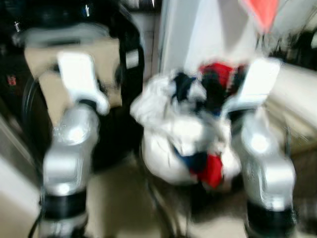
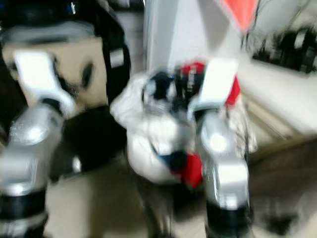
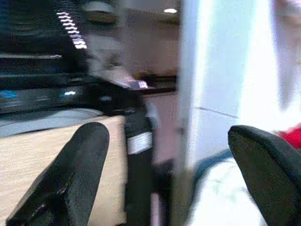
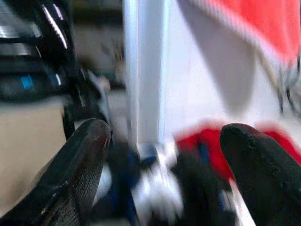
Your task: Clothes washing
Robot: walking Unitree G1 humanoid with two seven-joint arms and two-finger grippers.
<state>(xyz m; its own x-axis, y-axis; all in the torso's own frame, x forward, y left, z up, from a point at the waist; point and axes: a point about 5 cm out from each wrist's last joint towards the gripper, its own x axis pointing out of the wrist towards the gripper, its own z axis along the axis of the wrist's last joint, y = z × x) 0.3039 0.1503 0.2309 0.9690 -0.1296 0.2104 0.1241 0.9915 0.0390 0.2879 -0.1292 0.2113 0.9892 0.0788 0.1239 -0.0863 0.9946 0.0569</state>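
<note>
Both grippers are hanging open and empty in front of a heap of laundry.

Left gripper (image 3: 164, 179) is pointing past a beige panel (image 1: 42, 64) on a dark machine (image 1: 124, 99), its two black fingers (image 3: 70, 174) spread wide around nothing. Between the silver arms, a white bundle of clothes (image 1: 183, 134) with red, blue and black pieces is sitting raised off the floor. Right gripper (image 4: 164, 174) is hovering just over that pile, fingers parted, with a red cloth (image 4: 244, 28) hanging above.
</note>
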